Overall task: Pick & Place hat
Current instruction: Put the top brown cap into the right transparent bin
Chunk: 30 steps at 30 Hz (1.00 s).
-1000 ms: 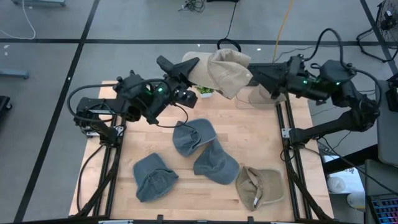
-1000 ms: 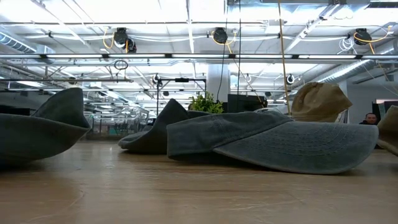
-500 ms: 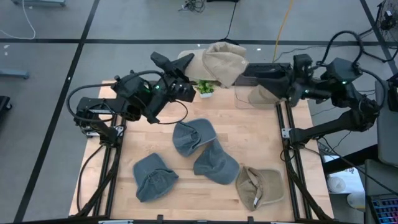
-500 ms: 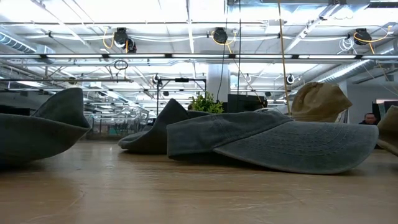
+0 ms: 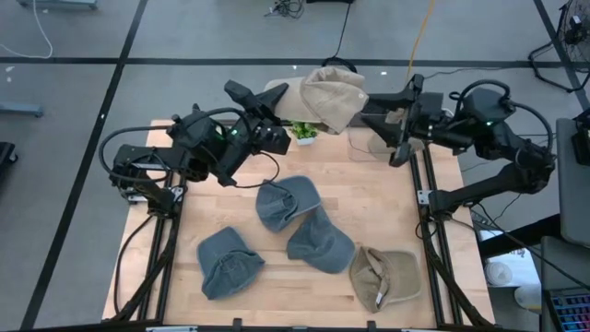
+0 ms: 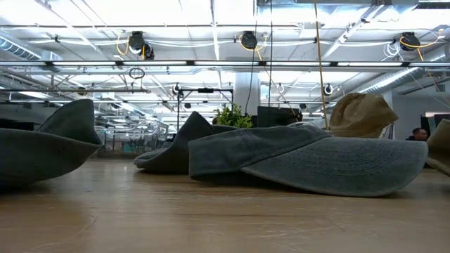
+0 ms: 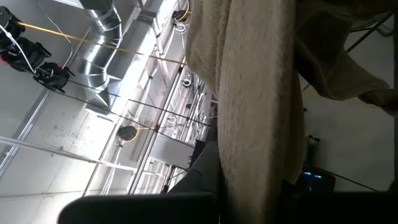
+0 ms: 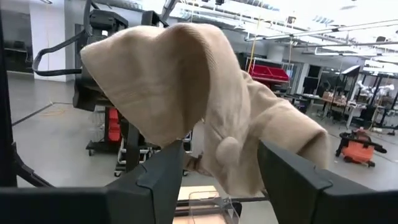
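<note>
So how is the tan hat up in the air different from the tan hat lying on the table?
The raised tan hat hangs draped from the shut left gripper beyond the table's far edge; the tan cap on the table lies near the front right corner, touched by nothing. The raised one looks soft and floppy, the other lies hollow side up. Both are tan.

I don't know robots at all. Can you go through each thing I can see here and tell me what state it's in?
Tan hat: lifted above the table's far edge, hanging from the left gripper.
Left gripper: fingers shut on the tan hat.
Right gripper: fingers open, beside the hat, not gripping it.
Three grey hats: lying on the table.
Second tan hat: lying near the front right corner.
Small plant: standing at the far edge.
</note>
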Tool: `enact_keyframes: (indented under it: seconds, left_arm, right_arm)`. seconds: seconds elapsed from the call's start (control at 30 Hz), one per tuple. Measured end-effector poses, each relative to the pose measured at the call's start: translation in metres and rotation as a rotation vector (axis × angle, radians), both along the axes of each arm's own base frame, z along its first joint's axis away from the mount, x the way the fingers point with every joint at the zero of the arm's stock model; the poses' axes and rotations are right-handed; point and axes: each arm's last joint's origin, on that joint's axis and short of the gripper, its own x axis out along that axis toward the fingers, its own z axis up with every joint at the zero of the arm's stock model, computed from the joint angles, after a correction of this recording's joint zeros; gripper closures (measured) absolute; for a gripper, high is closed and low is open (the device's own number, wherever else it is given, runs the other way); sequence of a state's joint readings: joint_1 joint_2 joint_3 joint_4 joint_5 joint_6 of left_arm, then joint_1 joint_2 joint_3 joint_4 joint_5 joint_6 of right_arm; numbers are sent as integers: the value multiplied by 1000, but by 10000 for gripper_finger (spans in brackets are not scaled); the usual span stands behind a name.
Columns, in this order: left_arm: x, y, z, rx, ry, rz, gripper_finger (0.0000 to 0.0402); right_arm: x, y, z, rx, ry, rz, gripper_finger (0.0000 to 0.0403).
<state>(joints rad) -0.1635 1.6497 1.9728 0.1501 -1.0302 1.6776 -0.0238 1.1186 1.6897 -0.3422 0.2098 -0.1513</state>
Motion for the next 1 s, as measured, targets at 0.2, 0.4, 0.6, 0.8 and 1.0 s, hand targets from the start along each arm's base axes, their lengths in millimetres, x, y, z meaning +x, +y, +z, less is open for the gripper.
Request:
enact_keyframes:
  seconds: [0.2,0.4,0.6,0.8,1.0]
  left_arm:
    - [0,0,0,-7,-8,-3,392]
    - [0,0,0,-7,-6,-3,392]
    - [1,0,-2,-5,15,-3,392]
    - [1,0,-2,-5,14,-4,392]
    - [0,0,-2,-69,-52,2,353]
  right_arm:
    - [14,0,-3,-39,15,-4,206]
    - [20,0,-5,-70,32,-8,235]
    - [20,0,-5,-71,33,-9,348]
    - [20,0,-5,-87,38,-13,388]
    - [5,0,0,-108,19,-18,393]
